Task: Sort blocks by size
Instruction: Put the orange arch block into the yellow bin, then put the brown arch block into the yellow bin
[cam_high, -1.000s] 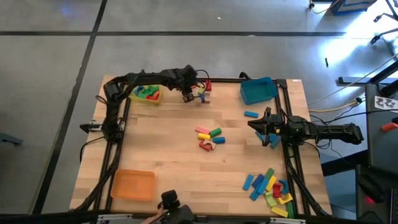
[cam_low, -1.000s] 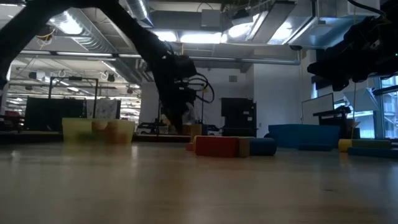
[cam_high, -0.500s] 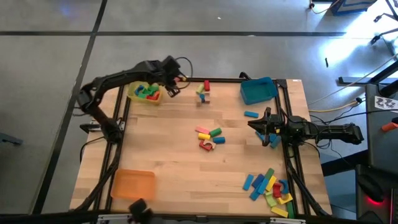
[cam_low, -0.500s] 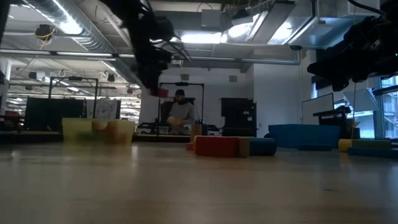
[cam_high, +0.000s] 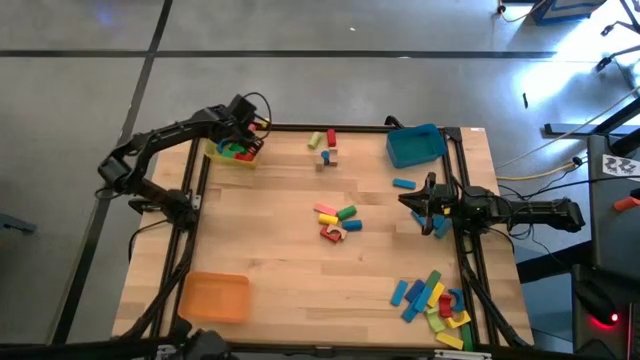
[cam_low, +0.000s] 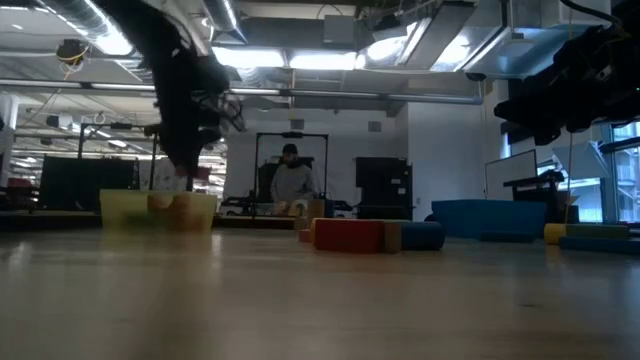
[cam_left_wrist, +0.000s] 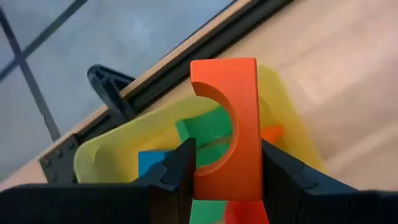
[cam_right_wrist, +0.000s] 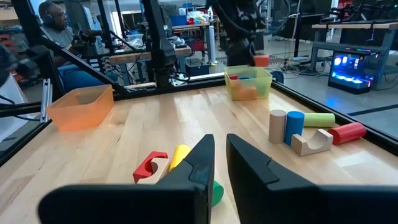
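The left gripper (cam_left_wrist: 225, 171) is gripping a red arch block (cam_left_wrist: 225, 127) between its jaws, hanging above the yellow tray (cam_left_wrist: 106, 152). The right gripper (cam_right_wrist: 220, 163) is waiting near the table's right edge, jaws nearly together, empty.

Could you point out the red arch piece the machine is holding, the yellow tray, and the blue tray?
red arch block (cam_left_wrist: 239, 134), left wrist view, on its flat front face.
yellow tray (cam_left_wrist: 109, 152), left wrist view, on its near wall.
blue tray (cam_high: 416, 146), high view, on its floor.
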